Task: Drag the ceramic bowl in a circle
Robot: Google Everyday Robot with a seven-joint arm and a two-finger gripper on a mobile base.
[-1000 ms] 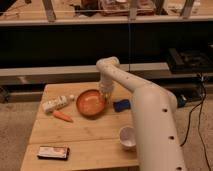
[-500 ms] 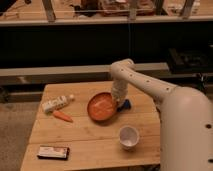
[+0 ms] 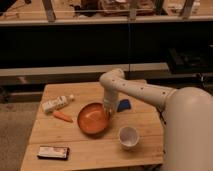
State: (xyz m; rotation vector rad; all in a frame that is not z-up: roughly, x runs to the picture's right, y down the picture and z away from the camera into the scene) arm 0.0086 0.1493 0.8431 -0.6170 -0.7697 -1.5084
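Ceramic bowl (image 3: 93, 118): orange-brown, wide and shallow, sitting upright on the wooden table (image 3: 100, 155) near its middle, between the carrot and the arm's tip.
Hidden: the bowl's right rim is partly covered by the gripper; the arm's lower part runs out of the picture at the right.
Hard to make out: the blue object (image 3: 124, 105) just behind the gripper; the label on the dark flat box (image 3: 52, 152) at the front left.
Gripper (image 3: 109, 111): down at the bowl's right rim, clamped on it.
Neighbours: carrot (image 3: 63, 116) just left of the bowl, white bottle (image 3: 56, 103) lying behind it, white cup (image 3: 129, 136) to the front right, apart from the bowl.
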